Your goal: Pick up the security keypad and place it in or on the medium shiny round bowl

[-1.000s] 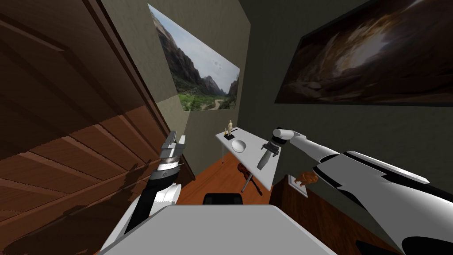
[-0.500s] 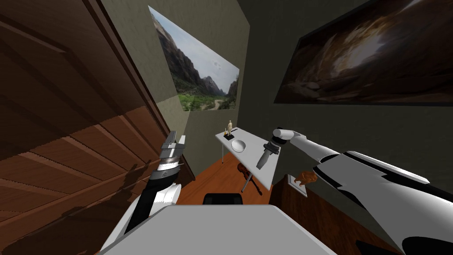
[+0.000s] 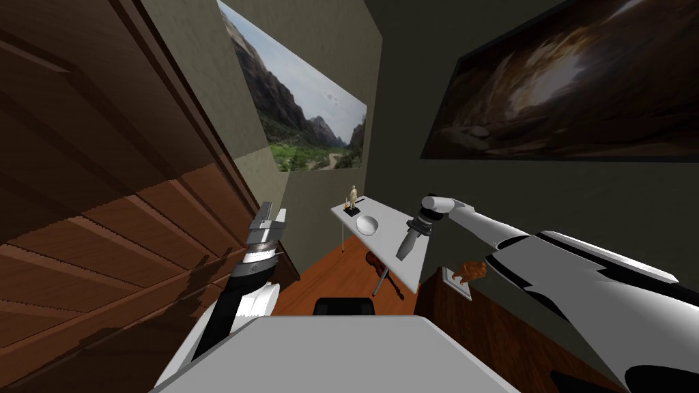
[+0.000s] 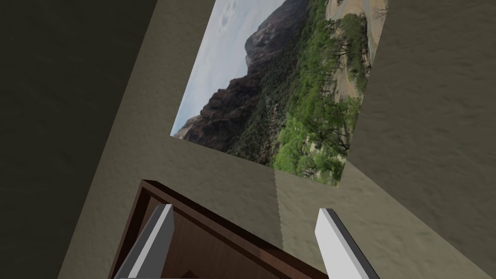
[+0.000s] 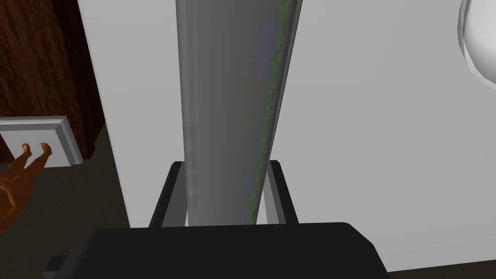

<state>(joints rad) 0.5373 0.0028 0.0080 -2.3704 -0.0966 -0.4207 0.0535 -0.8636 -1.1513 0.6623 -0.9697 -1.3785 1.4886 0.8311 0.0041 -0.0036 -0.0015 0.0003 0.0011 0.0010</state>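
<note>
The security keypad (image 5: 227, 87) is a long grey slab seen edge-on, with a greenish tint along one edge. My right gripper (image 5: 225, 163) is shut on it, both fingers pressing its sides. In the head view the right gripper (image 3: 411, 239) holds the keypad (image 3: 403, 250) just above the near part of the white table (image 3: 392, 217). The shiny round bowl (image 3: 368, 224) sits on that table a little beyond and left of the gripper, and its rim (image 5: 477, 43) shows past the keypad. My left gripper (image 3: 271, 213) is raised by the wooden door and stands open (image 4: 246, 209).
A small pale figurine (image 3: 353, 196) on a dark base stands at the table's far end. A violin (image 3: 377, 265) lies on the floor under the table. A brown figure (image 3: 471, 271) on a white plinth sits on dark wooden furniture to my right. The wooden door (image 3: 102, 225) is close on my left.
The right gripper's fingers closed on the keypad about a second ago and stay on it. My head view has shifted slightly; the keypad sits a touch higher over the table.
</note>
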